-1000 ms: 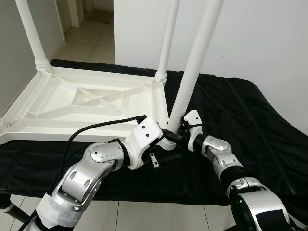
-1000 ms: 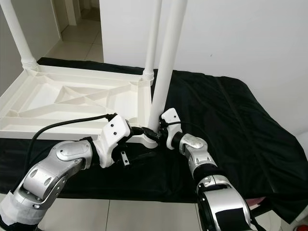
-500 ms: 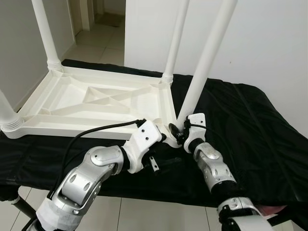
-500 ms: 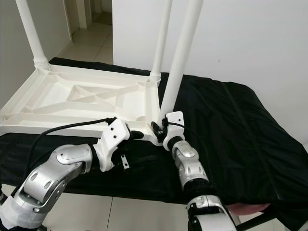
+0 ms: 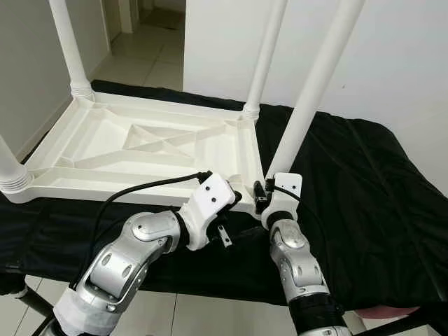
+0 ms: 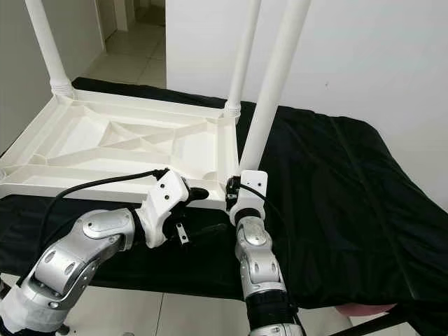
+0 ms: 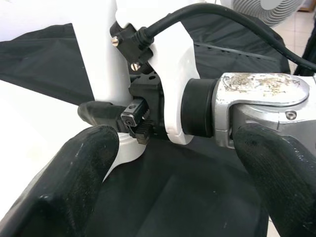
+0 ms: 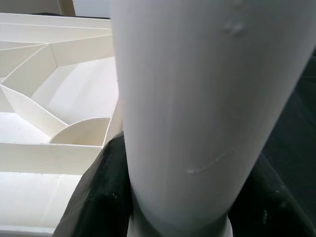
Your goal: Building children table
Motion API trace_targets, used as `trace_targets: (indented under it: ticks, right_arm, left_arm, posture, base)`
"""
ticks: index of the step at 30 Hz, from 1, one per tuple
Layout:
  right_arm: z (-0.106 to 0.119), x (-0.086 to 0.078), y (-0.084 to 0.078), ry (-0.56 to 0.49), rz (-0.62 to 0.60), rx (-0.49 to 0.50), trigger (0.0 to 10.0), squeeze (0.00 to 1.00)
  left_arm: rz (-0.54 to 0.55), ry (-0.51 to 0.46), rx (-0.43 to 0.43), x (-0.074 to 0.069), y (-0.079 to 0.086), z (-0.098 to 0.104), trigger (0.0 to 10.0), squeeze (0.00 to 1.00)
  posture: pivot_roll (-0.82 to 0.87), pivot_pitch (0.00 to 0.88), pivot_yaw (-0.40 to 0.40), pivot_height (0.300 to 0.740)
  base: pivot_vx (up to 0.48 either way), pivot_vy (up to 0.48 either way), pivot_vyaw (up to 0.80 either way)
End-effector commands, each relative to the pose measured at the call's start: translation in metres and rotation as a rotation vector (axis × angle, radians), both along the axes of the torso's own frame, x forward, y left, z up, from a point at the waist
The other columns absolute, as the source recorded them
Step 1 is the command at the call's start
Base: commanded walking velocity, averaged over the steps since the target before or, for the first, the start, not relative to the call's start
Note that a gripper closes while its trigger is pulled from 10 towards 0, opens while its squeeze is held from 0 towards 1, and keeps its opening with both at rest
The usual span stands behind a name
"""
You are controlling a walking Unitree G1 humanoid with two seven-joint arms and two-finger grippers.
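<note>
The white table top lies upside down on a black-draped counter, legs pointing up. The left claw hangs spread wide, holding nothing, beside the near corner. At that corner the right claw is clamped around the nearest leg at its base

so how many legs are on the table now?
4: far-left corner leg, far-right corner leg, near-right leg gripped at its base by the right hand, near-left leg at the frame edge.
</note>
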State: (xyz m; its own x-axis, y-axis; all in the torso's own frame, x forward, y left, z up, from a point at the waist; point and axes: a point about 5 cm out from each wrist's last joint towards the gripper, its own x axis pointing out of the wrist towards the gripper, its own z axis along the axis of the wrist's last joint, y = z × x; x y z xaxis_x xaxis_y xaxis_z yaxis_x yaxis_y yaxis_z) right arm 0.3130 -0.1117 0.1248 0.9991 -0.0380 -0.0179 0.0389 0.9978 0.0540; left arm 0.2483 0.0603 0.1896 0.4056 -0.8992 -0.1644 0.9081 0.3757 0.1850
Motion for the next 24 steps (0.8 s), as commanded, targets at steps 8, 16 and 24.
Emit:
trace_targets:
  ticks: [8,16,24]
  right_arm:
    - [0.002,-0.014,-0.026,-0.038,-0.032,0.011,10.0,1.00]
    - [-0.006,-0.013,-0.038,-0.024,0.217,-0.040,10.0,0.00]
    - [-0.010,-0.009,-0.050,-0.034,0.452,-0.150,10.0,0.00]
  left_arm:
    - [0.024,-0.001,0.002,0.001,0.000,-0.002,10.0,0.00]
    - [0.027,0.002,-0.001,0.000,0.000,-0.003,10.0,0.00]
    - [0.026,0.001,-0.002,-0.001,0.000,-0.003,10.0,0.00]
  posture:
    - [0.06,0.000,-0.117,0.740]
    - [0.06,0.000,-0.116,0.740]
    - [0.05,0.000,-0.105,0.740]
  base:
    - [0.000,0.000,0.00]
    - [0.000,0.000,0.00]
    - [0.000,0.000,0.00]
